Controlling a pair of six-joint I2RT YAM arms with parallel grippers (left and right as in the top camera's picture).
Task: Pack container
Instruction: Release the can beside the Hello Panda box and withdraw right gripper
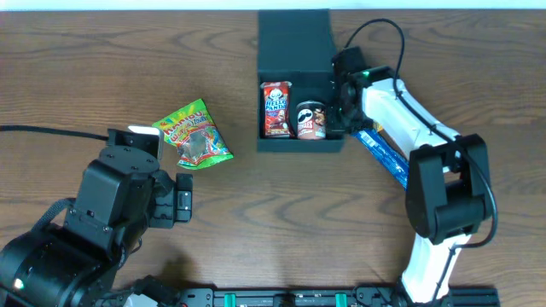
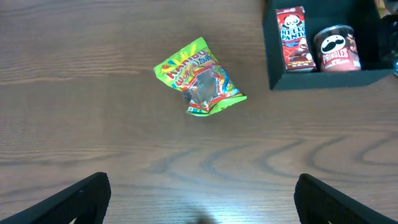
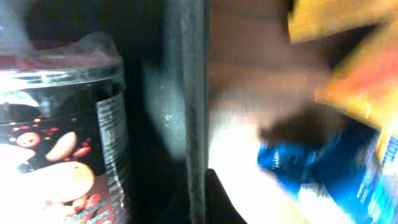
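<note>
While the left gripper (image 1: 185, 194) is hovering wide open near the candy bag (image 1: 193, 134), the right gripper (image 1: 340, 92) is pinching the box (image 1: 294, 34) by its right wall.

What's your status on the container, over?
Left gripper open, empty. Right gripper shut at container, right wall. Hello Panda box, Pringles can inside. Haribo bag, blue packet outside.

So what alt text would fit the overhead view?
A dark box on a wooden table holds a Hello Panda box and a Pringles can; the right pincer is at its right wall. A green gummy bag lies to its left, a blue packet under the right arm.
</note>
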